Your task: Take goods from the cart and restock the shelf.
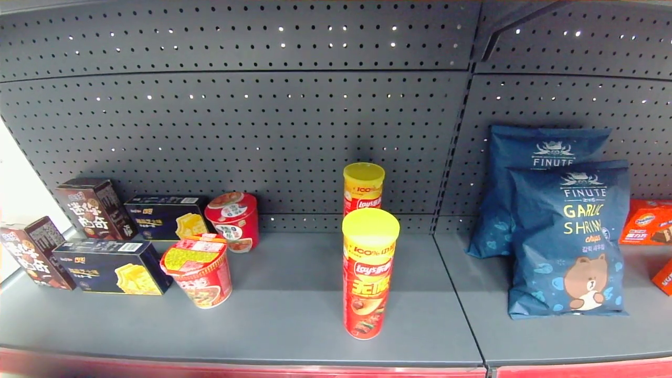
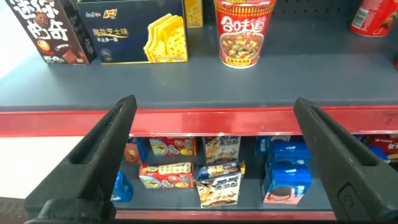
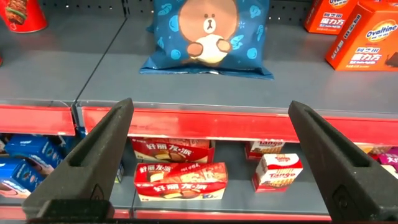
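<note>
The grey shelf (image 1: 294, 315) carries two red chip cans with yellow lids, one at the front (image 1: 369, 273) and one behind it (image 1: 363, 188). To their left stand two cup noodles (image 1: 199, 270) and dark snack boxes (image 1: 113, 265). Blue chip bags (image 1: 569, 241) lean on the right. My left gripper (image 2: 214, 102) is open and holds nothing; it hangs before the shelf's red front edge (image 2: 205, 119), below the cup noodle (image 2: 242, 31). My right gripper (image 3: 210, 104) is open with nothing in it. It is level with the red edge, below the bear-printed bag (image 3: 208, 34).
Orange boxes (image 1: 648, 223) stand at the far right of the shelf. A lower shelf holds more boxed snacks (image 2: 217, 180) and red biscuit boxes (image 3: 180, 180). Bare shelf surface lies around the chip cans. A perforated back panel (image 1: 262, 131) closes the rear.
</note>
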